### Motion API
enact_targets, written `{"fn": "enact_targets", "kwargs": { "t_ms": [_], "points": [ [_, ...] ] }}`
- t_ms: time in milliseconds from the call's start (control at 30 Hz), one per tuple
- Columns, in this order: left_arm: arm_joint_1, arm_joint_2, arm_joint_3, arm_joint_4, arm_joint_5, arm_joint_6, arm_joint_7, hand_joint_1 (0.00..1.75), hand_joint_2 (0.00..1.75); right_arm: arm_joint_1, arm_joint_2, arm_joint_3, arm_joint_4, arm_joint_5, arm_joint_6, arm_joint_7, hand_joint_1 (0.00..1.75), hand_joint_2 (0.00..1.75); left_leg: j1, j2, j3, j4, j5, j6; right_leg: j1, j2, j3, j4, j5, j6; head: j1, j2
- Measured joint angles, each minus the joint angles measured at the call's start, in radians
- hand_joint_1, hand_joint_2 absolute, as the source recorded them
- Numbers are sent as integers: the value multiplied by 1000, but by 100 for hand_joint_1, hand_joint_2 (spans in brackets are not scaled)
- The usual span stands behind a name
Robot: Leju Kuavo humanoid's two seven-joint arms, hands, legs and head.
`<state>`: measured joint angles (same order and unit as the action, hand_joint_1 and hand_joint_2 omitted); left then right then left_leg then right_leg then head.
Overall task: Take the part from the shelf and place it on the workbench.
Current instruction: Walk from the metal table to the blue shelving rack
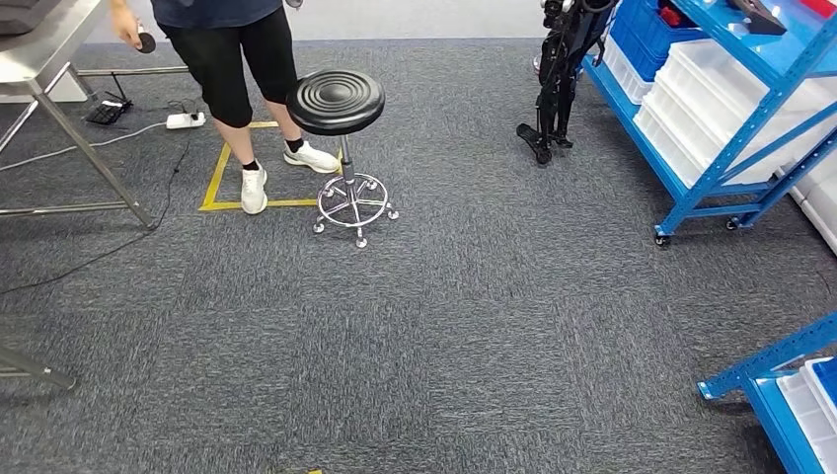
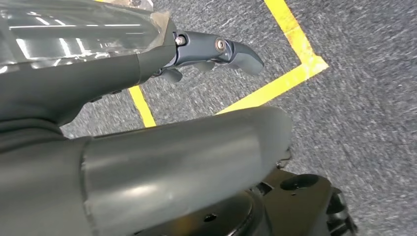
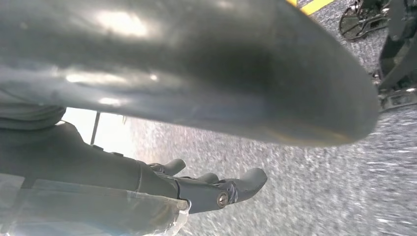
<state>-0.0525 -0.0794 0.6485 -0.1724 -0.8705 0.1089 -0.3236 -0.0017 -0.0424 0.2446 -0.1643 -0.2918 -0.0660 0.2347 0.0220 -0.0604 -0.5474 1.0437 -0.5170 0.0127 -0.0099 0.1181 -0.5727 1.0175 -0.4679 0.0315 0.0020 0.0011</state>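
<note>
- Both hands hang empty over the carpet, left hand and right hand with fingers loosely extended.
- Stool and person risk collision.
- Part unidentifiable on the blue shelf; wrong pick possible.

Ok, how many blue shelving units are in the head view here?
2: one blue shelf unit at the upper right holding bins, another blue shelf unit cut off at the lower right edge.

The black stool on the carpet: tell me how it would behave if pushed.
The stool would probably roll, since its chrome base sits on small casters. Its wide seat on one thin post suggests a high push could tip it. The carpet likely slows rolling.
</note>
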Motion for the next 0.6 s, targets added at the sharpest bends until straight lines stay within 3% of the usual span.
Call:
{"fn": "enact_targets", "kwargs": {
  "t_ms": [33, 100, 167, 233, 267, 300, 333, 400, 467, 533, 567, 600],
  "points": [
    [-2, 0, -1, 0, 0, 0, 0, 0, 0, 2, 0, -1, 0, 0, 0, 0, 0, 0, -2, 12, 1, -3, 3, 9, -2, 7, -4, -2, 2, 8, 0, 0],
    [-4, 0, -3, -1, 0, 0, 0, 0, 0, 6, 0, -4, 1, 0, 0, 1, 0, 0, -3, 34, 6, -13, 11, 26, -3, -22, -20, 22, -10, 15, 2, 0],
    [-2, 2, -4, -1, 0, 0, -1, 0, 0, 3, 2, -5, 1, 0, 0, 1, 0, 0, -5, 61, 8, -19, 14, 38, -3, -79, -70, 122, -57, 9, 5, 0],
    [2, 4, -4, -1, 0, 0, -1, 0, 0, 0, 4, -5, 1, 1, 0, 1, 0, 0, -8, 90, 7, -20, 12, 41, -4, -102, -135, 250, -106, 7, 7, 0],
    [3, 4, -4, -1, 0, 1, -1, 0, 0, 0, 4, -5, 1, 2, 0, 1, 0, 0, -9, 104, 7, -19, 11, 41, -7, -106, -150, 280, -112, 12, 7, 0],
    [3, 5, -4, -1, 1, 1, -2, 0, 0, 1, 5, -5, 1, 3, 0, 2, 0, 0, -9, 116, 8, -19, 9, 40, -9, -109, -145, 271, -104, 20, 7, 0],
    [3, 5, -4, -1, 1, 1, -2, 0, 0, 2, 5, -5, 1, 3, 0, 2, 0, 0, -9, 126, 11, -19, 7, 37, -12, -117, -120, 223, -83, 29, 8, 0],
    [4, 4, -4, -1, 1, 2, -3, 0, 0, 1, 4, -5, 1, 5, 0, 3, 0, 0, -12, 146, 19, -19, -1, 27, -12, -162, -44, 83, -33, 41, 8, 0],
    [5, 5, -5, -1, 1, 2, -4, 0, 0, -1, 5, -5, 1, 7, 0, 3, 0, 0, -16, 164, 28, -18, -11, 14, -6, -191, -4, 10, -8, 33, 6, 0],
    [4, 4, -5, -1, 2, 2, -5, 0, 0, -1, 5, -5, 1, 9, 0, 3, 0, 0, -15, 184, 38, -23, -16, 2, 0, -174, -5, 6, -5, 16, 4, 0],
    [2, 4, -5, -1, 2, 3, -5, 0, 0, 0, 4, -5, 2, 9, 0, 4, 0, 0, -11, 181, 42, -22, -21, -4, -4, -162, -4, 3, -4, 9, 3, 0],
    [1, 3, -5, -1, 2, 3, -5, 0, 0, -1, 3, -5, 2, 10, 0, 4, 0, 0, -8, 164, 40, -7, -34, -9, -8, -150, -3, 1, -2, 1, 0, 0]
  ]
}}
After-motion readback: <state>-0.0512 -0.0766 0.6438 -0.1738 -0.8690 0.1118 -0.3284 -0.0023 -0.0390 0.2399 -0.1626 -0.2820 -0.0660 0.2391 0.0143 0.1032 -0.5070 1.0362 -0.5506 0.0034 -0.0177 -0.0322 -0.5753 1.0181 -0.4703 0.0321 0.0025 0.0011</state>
